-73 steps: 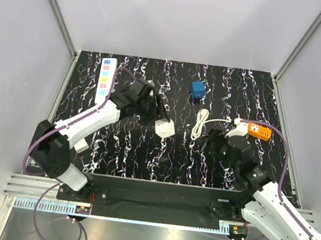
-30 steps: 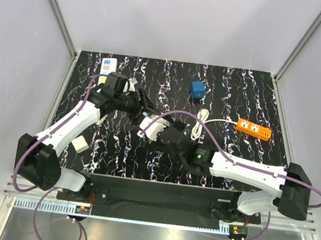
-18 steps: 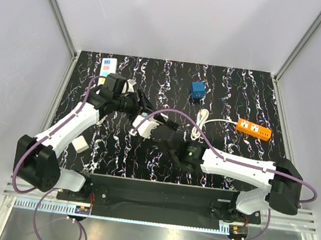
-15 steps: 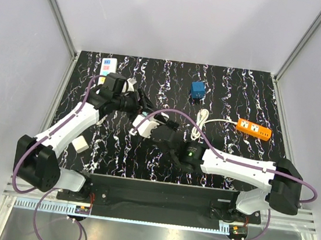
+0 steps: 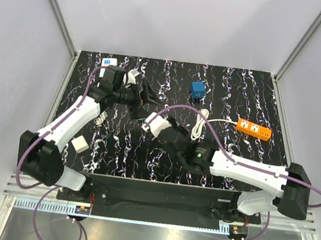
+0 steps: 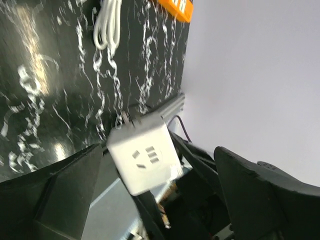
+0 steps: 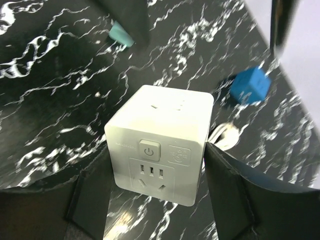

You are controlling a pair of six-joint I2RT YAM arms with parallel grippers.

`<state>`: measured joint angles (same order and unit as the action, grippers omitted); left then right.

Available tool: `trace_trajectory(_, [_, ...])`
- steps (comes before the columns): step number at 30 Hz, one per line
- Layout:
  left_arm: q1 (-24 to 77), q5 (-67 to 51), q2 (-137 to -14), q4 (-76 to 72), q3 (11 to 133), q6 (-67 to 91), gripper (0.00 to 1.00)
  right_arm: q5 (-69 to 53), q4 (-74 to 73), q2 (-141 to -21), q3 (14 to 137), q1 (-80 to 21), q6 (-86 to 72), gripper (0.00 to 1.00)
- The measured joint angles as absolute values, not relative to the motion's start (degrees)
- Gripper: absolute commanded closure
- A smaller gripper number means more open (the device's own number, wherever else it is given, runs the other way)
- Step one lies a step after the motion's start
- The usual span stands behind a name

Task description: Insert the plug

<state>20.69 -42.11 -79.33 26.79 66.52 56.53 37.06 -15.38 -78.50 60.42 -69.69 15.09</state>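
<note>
Plainly found the right tool [image 7: 155,160] clenched on the white socket cube [image 7: 160,130], with a dark finger [image 7: 92,192] on either flank and the face with the power button and outlets turned toward the wrist camera. Saw the cube held up off the black marbled counter [image 5: 246,89]. Found the left tool [image 5: 144,96] just beyond the cube and slightly to its left, released and gripping nothing, its fingers [image 6: 65,190] spread wide, with the cube framed between them at a distance. Noted a coiled white cable [image 5: 200,125] just right of the cube, lying between it and an orange power strip [image 5: 253,129] farther right. Spotted a blue block [image 5: 197,89] beyond the cube and to its right. Could not tell where the cable's plug end lay.
</note>
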Motion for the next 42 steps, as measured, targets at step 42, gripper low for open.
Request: trace_trajectory(42, [20.34,-5.63,-83.20,35.33,72.75,23.92,0.06,-6.72,-56.71,-99.39,96.55,-1.85,-7.88,1.00])
